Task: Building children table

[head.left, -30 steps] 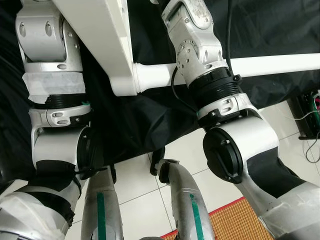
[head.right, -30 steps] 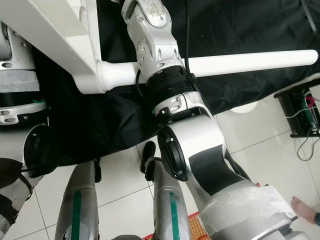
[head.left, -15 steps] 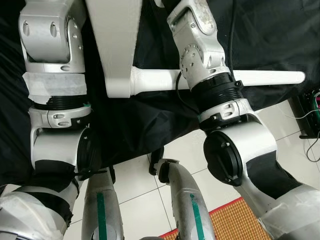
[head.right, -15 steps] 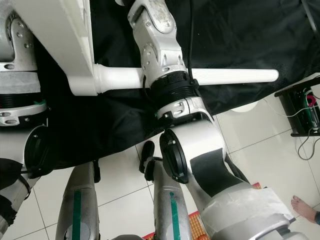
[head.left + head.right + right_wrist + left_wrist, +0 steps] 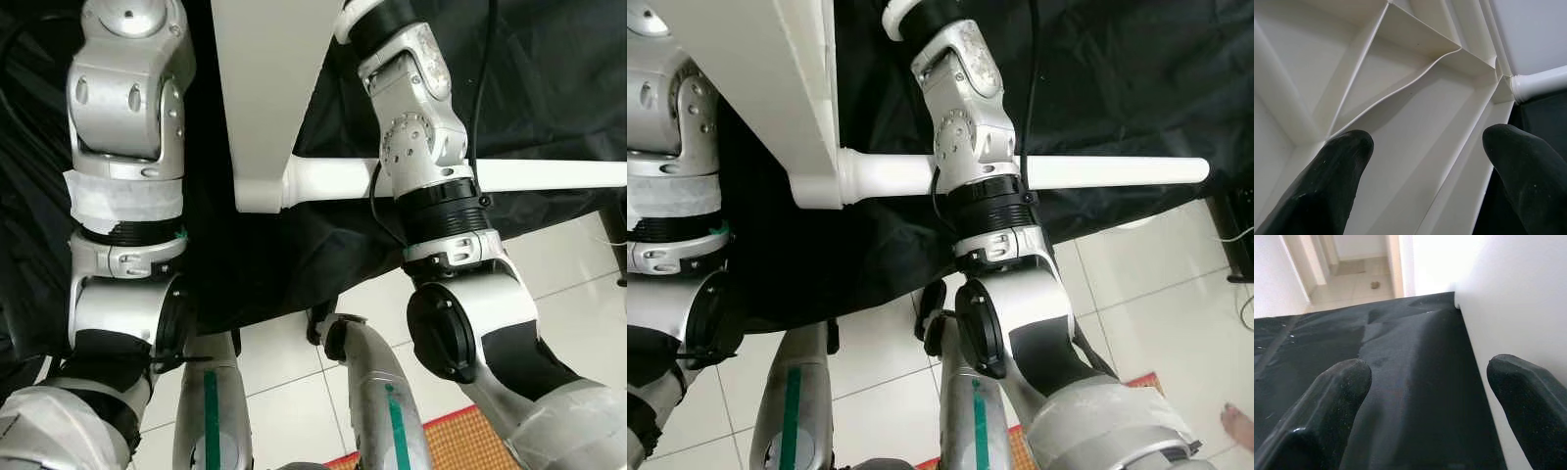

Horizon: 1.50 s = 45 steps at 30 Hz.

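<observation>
White floor tiles (image 5: 284,362) at bottom of frame, black cloth (image 5: 549,78) beyond. White tabletop (image 5: 260,88) upper centre, one white leg (image 5: 1097,172) running right from its corner. Left gripper (image 5: 1425,416) spread wide beside the tabletop's edge, holding nothing. Right gripper (image 5: 1425,181) spread wide over the ribbed underside, empty.
</observation>
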Available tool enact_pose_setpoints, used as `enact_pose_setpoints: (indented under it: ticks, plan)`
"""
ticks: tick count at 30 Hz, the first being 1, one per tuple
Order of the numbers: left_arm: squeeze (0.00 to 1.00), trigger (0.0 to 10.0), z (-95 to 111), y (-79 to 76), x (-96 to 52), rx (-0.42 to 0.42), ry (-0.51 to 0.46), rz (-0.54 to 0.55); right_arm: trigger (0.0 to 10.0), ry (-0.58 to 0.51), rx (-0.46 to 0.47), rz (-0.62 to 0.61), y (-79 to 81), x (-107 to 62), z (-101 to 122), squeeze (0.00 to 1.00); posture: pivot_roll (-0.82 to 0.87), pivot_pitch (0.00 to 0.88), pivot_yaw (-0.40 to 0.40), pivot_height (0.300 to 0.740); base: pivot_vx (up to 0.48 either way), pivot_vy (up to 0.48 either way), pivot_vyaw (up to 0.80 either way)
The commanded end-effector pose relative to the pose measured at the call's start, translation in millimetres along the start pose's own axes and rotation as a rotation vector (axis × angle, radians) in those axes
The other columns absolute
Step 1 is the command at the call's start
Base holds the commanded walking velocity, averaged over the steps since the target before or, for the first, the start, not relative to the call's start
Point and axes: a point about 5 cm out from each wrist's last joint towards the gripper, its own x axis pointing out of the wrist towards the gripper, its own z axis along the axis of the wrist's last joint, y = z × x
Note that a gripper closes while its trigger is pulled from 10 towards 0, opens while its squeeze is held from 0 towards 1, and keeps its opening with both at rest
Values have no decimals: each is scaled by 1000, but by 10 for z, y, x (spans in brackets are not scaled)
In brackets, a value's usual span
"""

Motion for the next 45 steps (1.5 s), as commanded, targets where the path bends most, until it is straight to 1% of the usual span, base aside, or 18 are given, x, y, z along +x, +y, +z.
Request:
enact_pose_setpoints:
  ticks: [1,7,11,13,14,16,21,23,26,30,32,33,35,36,39,40,43,45]
  plan:
    - [0,10000,-12,-338,-83,3,5,-283,10000,-30,-16,51,94,18,53,0,166,468,-45,740,0,0,0]
    - [0,10000,-28,-196,-97,7,10,-249,10000,-8,-104,-100,-110,-167,57,0,166,448,-36,740,0,0,0]
    - [0,10000,-73,-96,-108,14,32,-227,10000,4,-143,-131,-163,-241,65,0,165,443,-35,740,0,0,0]
    - [0,10000,-220,164,-169,50,79,-177,10000,16,-230,-178,-245,-355,79,0,155,415,-29,740,0,0,0]
    - [0,10000,-220,164,-169,50,79,-177,10000,16,-230,-178,-245,-355,79,0,155,415,-29,740,0,0,0]
    - [0,10000,-300,367,-242,90,99,-139,10000,17,-294,-220,-306,-435,99,0,157,397,-27,740,0,0,0]
    - [0,10000,-315,575,-299,84,102,-93,10000,10,-341,-293,-367,-526,114,0,157,363,-8,740,0,0,0]
    - [0,10000,-315,575,-299,84,102,-93,10000,10,-341,-293,-367,-526,114,0,157,363,-8,740,0,0,0]
    - [0,10000,-345,734,-308,76,107,-54,10000,26,-376,-326,-391,-595,94,0,144,327,17,740,0,0,0]
    - [0,10000,-368,813,-305,76,112,-33,10000,36,-388,-340,-408,-626,82,0,134,320,37,740,0,0,0]
    - [0,10000,-459,1127,-361,86,155,2,10000,64,-422,-383,-469,-736,98,0,86,319,91,740,0,0,0]
    - [0,10000,-459,1127,-361,86,155,2,10000,64,-422,-383,-469,-736,98,0,86,319,91,740,0,0,0]
    - [0,10000,-572,1354,-525,129,243,-8,10000,87,-446,-435,-545,-889,138,0,85,319,89,740,0,0,0]
    - [0,10000,-572,1354,-525,129,243,-8,10000,87,-446,-435,-545,-889,138,0,85,319,89,740,0,0,0]
    - [0,10000,-667,1307,-927,113,342,-183,10000,114,-456,-477,-573,-1073,144,0,107,319,71,740,0,0,0]
    - [0,10000,-667,1307,-927,113,342,-183,10000,114,-456,-477,-573,-1073,144,0,107,319,71,740,0,0,0]
    - [0,10000,-697,1330,-1086,138,367,-224,10000,122,-476,-515,-597,-1144,153,0,124,315,57,740,0,0,0]
    - [0,10000,-705,1404,-1162,191,394,-230,10000,135,-508,-555,-621,-1211,156,0,133,314,50,740,0,0,0]
